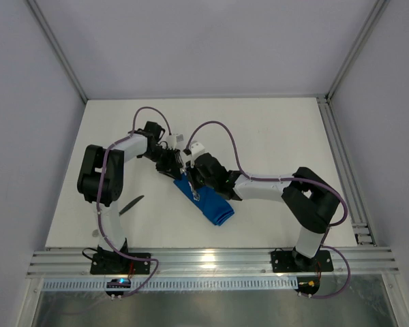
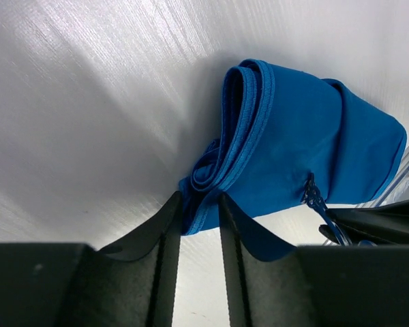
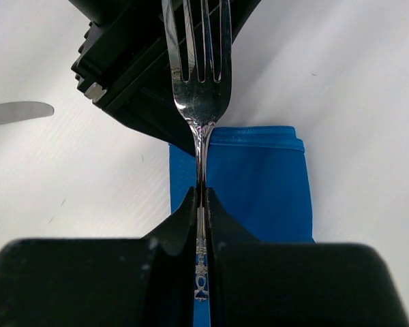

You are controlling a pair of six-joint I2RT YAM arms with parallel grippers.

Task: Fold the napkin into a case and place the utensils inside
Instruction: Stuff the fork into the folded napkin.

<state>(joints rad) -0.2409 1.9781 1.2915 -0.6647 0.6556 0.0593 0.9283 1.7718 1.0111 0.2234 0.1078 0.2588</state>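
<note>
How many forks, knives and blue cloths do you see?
fork: 1
knife: 1
blue cloth: 1
Total: 3

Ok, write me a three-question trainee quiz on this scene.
1. Short answer: what colour is the folded napkin?
2. True or false: the right gripper is shut on the fork by its handle, tines pointing away from the gripper.
3. Pick one. The knife lies: A) inside the napkin, B) bare on the table, C) in the right gripper.
Key: 1 blue; 2 true; 3 B.
</note>
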